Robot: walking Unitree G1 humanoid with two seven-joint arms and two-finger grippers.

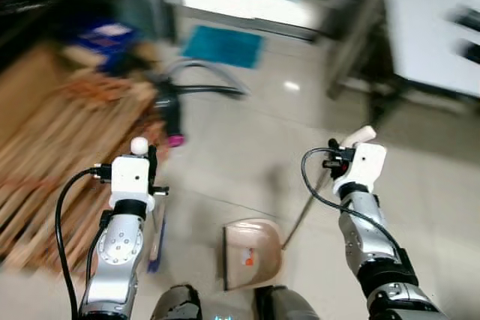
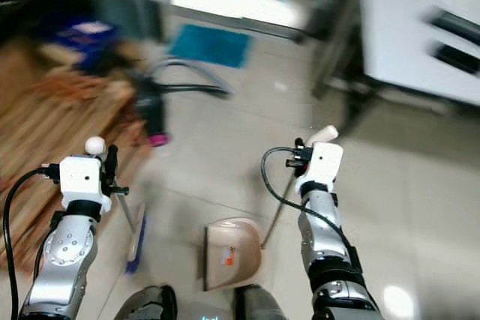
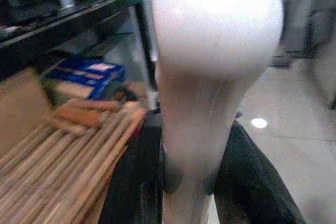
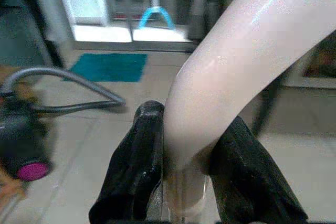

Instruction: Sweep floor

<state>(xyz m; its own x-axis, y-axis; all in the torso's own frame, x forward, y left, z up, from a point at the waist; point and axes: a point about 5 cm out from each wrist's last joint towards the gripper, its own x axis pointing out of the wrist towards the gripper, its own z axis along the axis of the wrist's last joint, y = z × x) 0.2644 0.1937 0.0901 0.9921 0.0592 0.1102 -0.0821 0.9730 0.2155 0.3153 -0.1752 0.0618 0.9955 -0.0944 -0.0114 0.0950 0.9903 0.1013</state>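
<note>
gripping tight: left pincer (image 3: 184,182) around broom handle (image 3: 210,77), right pincer (image 4: 184,182) around dustpan handle (image 4: 226,77).

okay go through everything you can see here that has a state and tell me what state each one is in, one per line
left gripper: fingers shut on the broom handle, held upright.
right gripper: fingers shut on the dustpan handle.
broom: blue head down at the floor.
dustpan: pan resting on the floor, pole slanting up to the right gripper.
vacuum cleaner: lying on the floor, hose curved out.
teal mat: flat on the floor.
</note>
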